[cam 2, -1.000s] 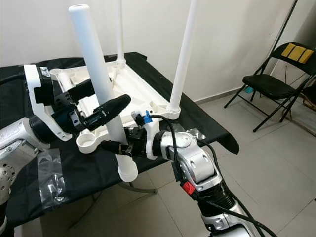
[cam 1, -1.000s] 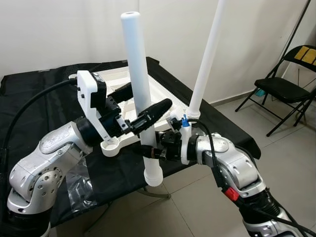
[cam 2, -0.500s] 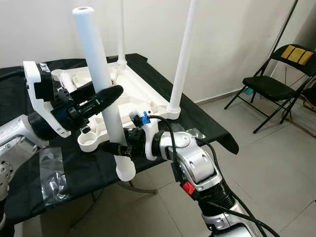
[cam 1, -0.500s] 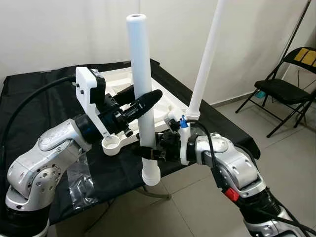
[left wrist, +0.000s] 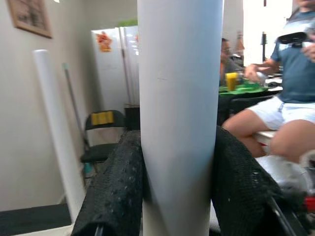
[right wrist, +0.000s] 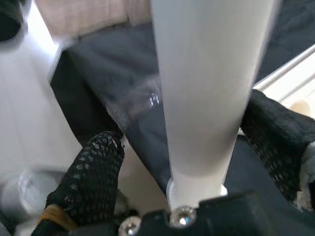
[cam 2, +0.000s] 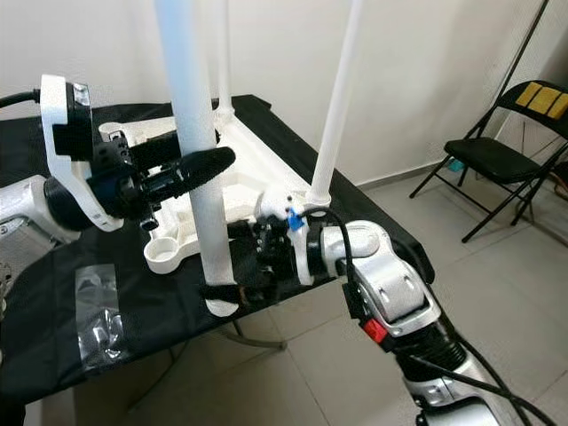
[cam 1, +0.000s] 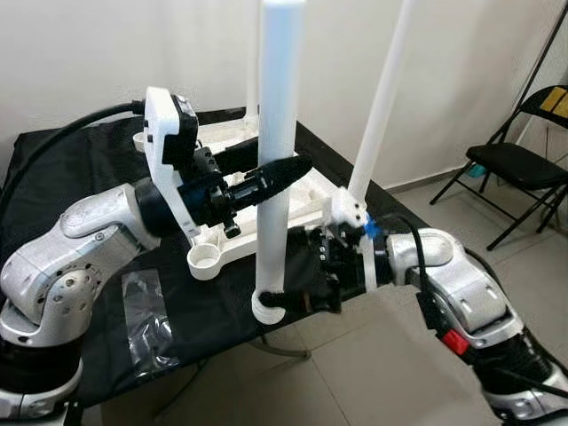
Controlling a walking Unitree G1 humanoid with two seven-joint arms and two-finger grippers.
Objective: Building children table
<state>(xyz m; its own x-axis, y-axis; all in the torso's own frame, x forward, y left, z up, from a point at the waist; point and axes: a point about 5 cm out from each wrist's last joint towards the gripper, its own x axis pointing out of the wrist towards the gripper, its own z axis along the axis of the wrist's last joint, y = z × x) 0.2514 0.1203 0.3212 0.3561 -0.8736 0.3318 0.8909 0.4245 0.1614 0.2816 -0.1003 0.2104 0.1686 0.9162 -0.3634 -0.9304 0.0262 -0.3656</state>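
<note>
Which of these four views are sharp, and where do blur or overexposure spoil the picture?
Left and right eye views: evenly lit and sharp; the table leg and both grippers read clearly. Left wrist view: the leg and the black fingers are fairly crisp, the room and people behind soft. Right wrist view: the black fingers fairly sharp, the background blurred, the leg nearly washed out, the black cloth smeared.

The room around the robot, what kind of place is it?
Probably a lived-in home: a refrigerator stands by the wall, people sit at a dining table, and a folding chair stands on tiled floor.
</note>
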